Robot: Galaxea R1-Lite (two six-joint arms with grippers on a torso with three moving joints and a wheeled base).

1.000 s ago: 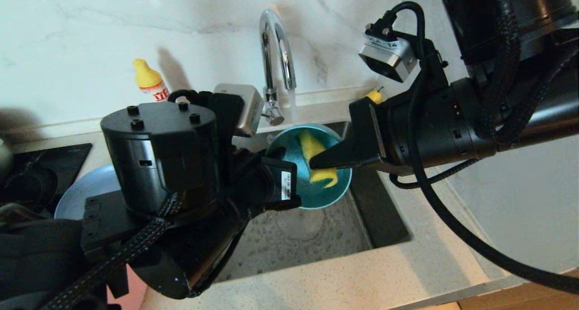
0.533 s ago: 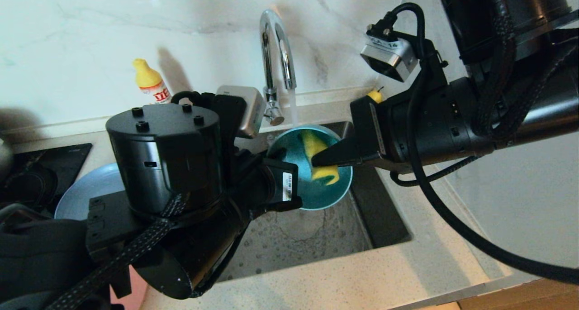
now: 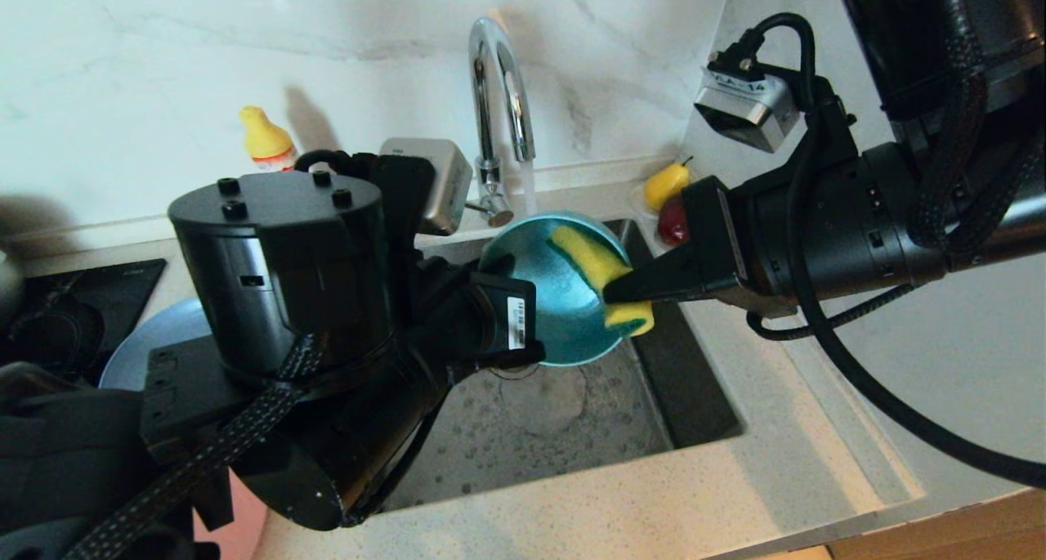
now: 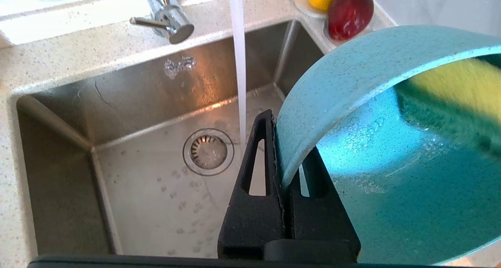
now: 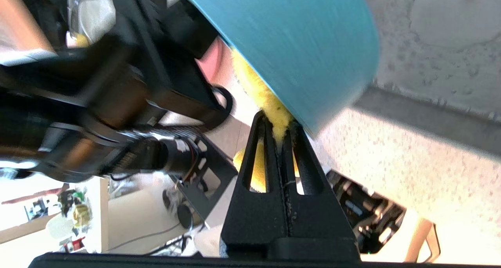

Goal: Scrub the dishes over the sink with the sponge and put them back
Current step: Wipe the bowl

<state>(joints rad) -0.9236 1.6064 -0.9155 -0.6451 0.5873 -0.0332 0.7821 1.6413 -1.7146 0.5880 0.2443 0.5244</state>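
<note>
The teal bowl (image 3: 549,290) is held tilted over the sink (image 3: 539,429), its rim pinched in the closed left tool (image 4: 282,182). The sponge (image 3: 605,278), clamped in the shut right tool (image 3: 613,292), has been drawn from the bowl's middle to its right rim, so a scrubbing stroke is judged under way. Water is running from the faucet (image 3: 498,110) beyond.

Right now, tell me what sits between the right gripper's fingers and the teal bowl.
The sponge: the right gripper is shut on it, pressed against the teal bowl near its rim. Head and right wrist views show it.
</note>
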